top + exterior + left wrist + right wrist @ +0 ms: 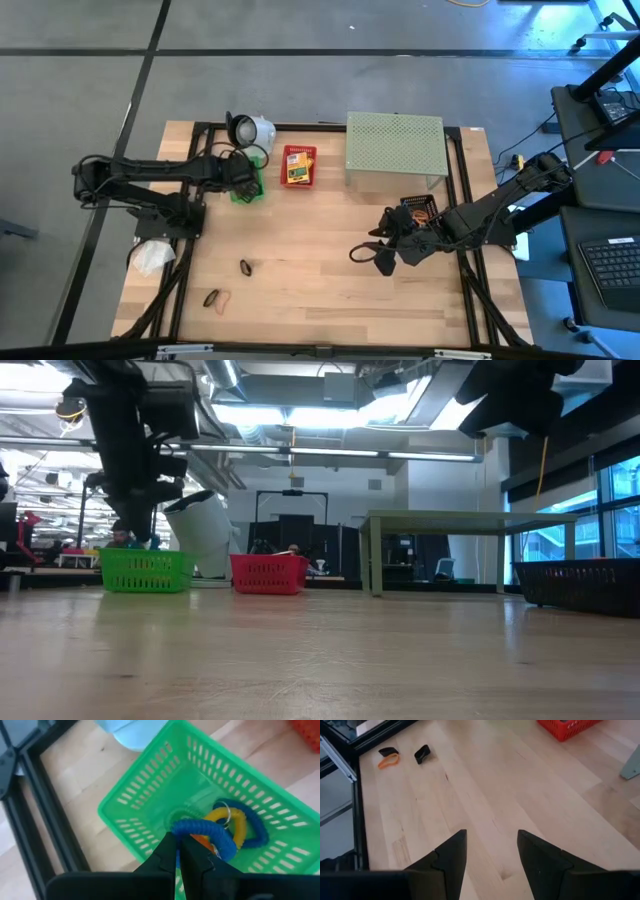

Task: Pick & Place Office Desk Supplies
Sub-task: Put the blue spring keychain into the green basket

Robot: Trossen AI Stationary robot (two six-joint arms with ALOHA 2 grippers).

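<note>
The left gripper (181,851), pinched shut on a blue coil band (205,834), hangs above the green basket (145,795) and should open only once centred over it, while the right gripper (490,857) waits open over the surface (485,785).

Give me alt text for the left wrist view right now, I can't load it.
The left gripper, fingers shut, hangs over a green plastic basket, pinching a blue coiled band. A yellow coiled band and another blue one lie on the basket floor. The basket sits on the wooden table.
</note>
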